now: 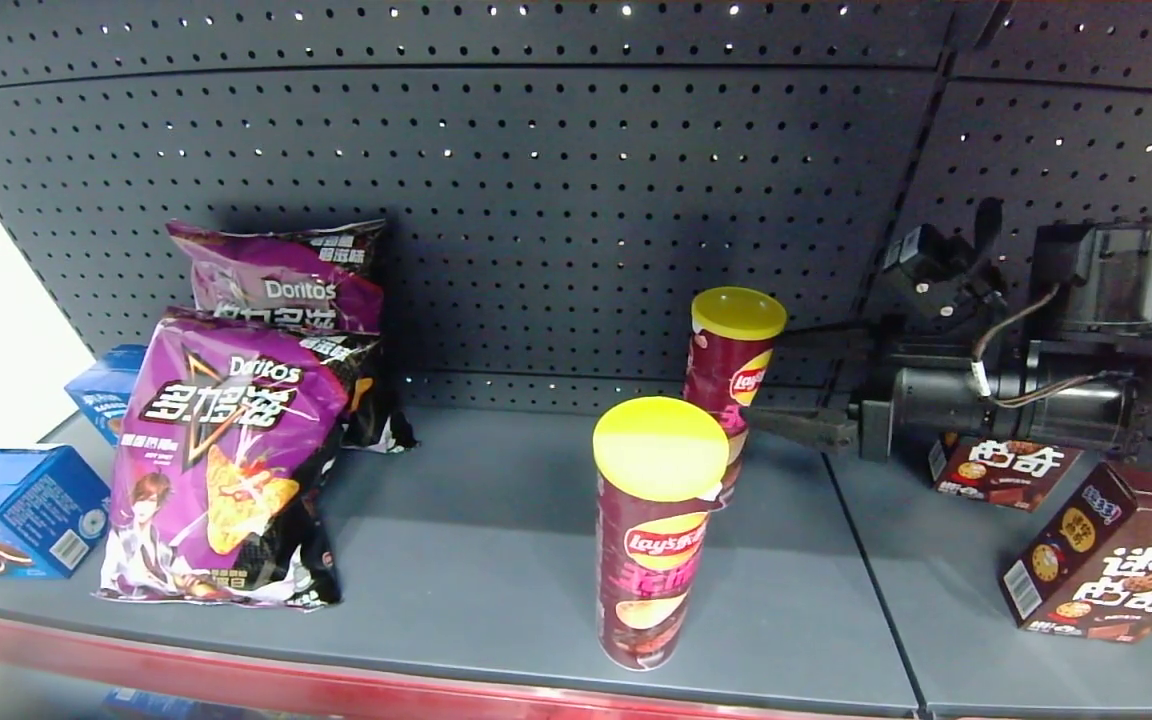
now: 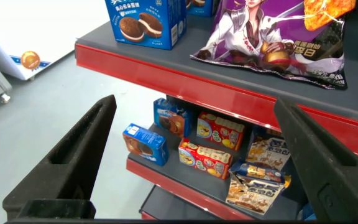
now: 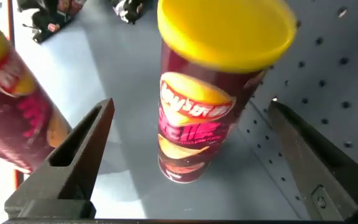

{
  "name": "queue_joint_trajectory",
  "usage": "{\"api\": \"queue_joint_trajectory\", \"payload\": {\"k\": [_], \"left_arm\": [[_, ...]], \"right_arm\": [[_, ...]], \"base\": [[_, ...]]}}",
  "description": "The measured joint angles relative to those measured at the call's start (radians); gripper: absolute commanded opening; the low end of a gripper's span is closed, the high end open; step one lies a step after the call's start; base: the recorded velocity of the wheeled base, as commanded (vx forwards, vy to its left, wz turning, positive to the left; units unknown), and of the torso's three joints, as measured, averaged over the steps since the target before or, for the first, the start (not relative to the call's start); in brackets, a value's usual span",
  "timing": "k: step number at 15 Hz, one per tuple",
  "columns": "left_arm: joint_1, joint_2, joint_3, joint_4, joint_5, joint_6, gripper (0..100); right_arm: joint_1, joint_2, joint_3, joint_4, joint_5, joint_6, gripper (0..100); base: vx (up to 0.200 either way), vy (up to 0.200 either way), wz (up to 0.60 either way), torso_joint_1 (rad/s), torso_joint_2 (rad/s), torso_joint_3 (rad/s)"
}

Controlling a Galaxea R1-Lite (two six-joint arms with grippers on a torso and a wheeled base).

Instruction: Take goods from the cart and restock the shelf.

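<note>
Yellow-lidded and upright, the rear can (image 1: 733, 360) stands toward the back of the shelf (image 1: 496, 560) in the head view, close to the pegboard (image 1: 536, 200). The right gripper (image 1: 774, 375) comes in from the right with its jaws spread on either side of that can, apparently clear of it. A front can (image 1: 658, 530) stands nearer the shelf edge, just beside the rear one. Chip bags (image 1: 226, 460) lie well to the left, brown boxes (image 1: 1106, 560) to the right.

Left wrist view: the left gripper (image 2: 194, 102) hangs wide and empty below the shelf's front edge, facing the lower shelves (image 2: 210, 168).

Right wrist view: the rear can (image 3: 197, 124) sits squarely between the wide jaws, with a gap visible on both sides. The front can (image 3: 11, 106) is off to one side.

Assessment: the placing looks all but finished. A clean withdrawal calls for a straight pull back along the approach line, jaws wide, brushing neither can.
</note>
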Motion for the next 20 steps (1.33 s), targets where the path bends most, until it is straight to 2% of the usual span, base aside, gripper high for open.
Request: {"api": "queue_joint_trajectory", "payload": {"k": [2,5,8,10,13,16,20], "left_arm": [[0.0,0.0,0.0,0.0,0.0,0.0,100],[0.0,0.0,0.0,0.0,0.0,0.0,100],[0.0,0.0,0.0,0.0,0.0,0.0,100],[0.0,0.0,0.0,0.0,0.0,0.0,100],[0.0,0.0,0.0,0.0,0.0,0.0,100],[0.0,0.0,0.0,0.0,0.0,0.0,100],[0.0,0.0,0.0,0.0,0.0,0.0,100]], "right_arm": [[0.006,-0.04,-0.007,0.036,-0.054,0.0,100],[0.073,-0.142,-0.009,0.128,-0.237,0.015,100],[0.173,-0.279,0.013,0.211,-0.576,0.099,100],[0.212,-0.345,0.042,0.216,-0.723,0.132,100],[0.245,-0.393,0.099,0.207,-0.888,0.215,100],[0.291,-0.372,0.123,0.18,-0.96,0.287,100],[0.319,-0.25,0.124,0.061,-1.065,0.349,100]], "base": [[0.0,0.0,0.0,0.0,0.0,0.0],[0.0,0.0,0.0,0.0,0.0,0.0],[0.0,0.0,0.0,0.0,0.0,0.0],[0.0,0.0,0.0,0.0,0.0,0.0],[0.0,0.0,0.0,0.0,0.0,0.0],[0.0,0.0,0.0,0.0,0.0,0.0],[0.0,0.0,0.0,0.0,0.0,0.0]]}}
